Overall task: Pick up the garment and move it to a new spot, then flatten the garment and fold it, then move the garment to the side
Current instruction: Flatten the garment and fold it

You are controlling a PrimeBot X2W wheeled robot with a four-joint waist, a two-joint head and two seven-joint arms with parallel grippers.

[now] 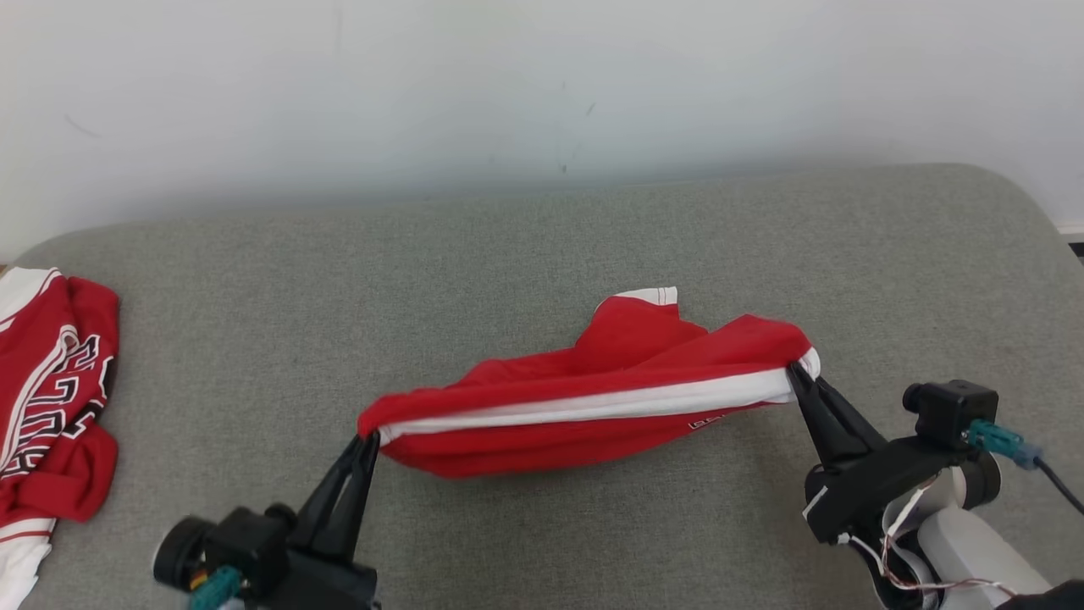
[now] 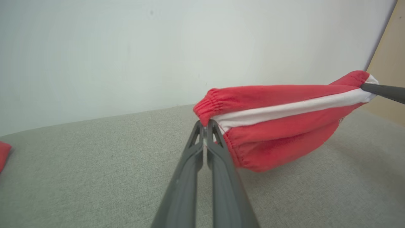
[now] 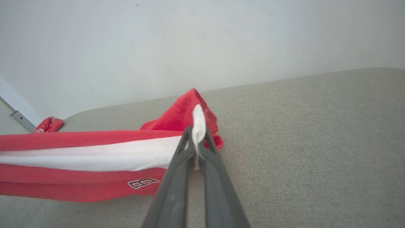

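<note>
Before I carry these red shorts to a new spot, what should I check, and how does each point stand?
1. Left gripper shut on one end of the shorts: ok.
2. Right gripper shut on the other end: ok.
3. Shorts stretched between both grippers: ok.
4. Shorts lifted off the grey cushion: cannot tell; the lower fold sags close.
5. Jersey at the left edge lies apart from the shorts: ok.

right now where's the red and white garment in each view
head view: red and white garment at centre, stretched between left claw and right claw.
left wrist view: the garment right of centre, from the left claw tips to the right edge.
right wrist view: the garment across the left half, ending at the right claw tips.
shared landmark: the red jersey, at the left of each view.
</note>
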